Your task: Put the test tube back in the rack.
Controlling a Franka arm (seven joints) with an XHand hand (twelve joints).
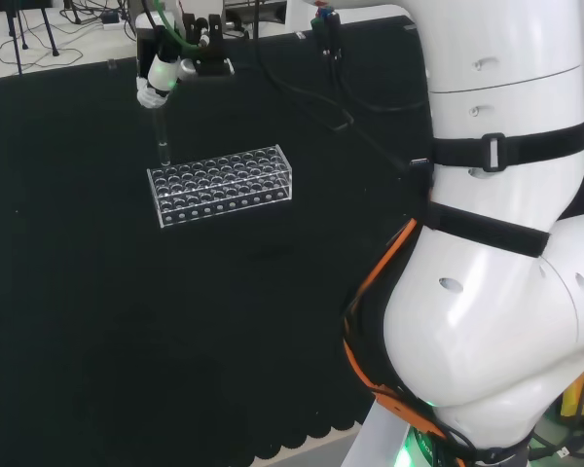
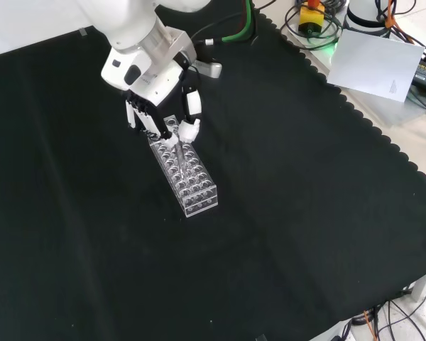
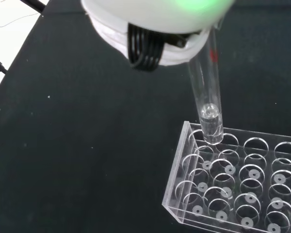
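While the hand [image 2: 160, 114] pinched the test tube [image 3: 207, 92] upright between fingers and thumb, the tube's round bottom hung above the end of the clear rack [image 1: 222, 184], upper left of the head view. Up close, the wrist view showed the holes vacant.

Clear test tube [image 3: 207, 97] is held upright, tip above the end of the clear rack [image 3: 237, 184].

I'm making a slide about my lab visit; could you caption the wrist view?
The robot hand holds a clear test tube, its rounded tip above the end of the clear rack.
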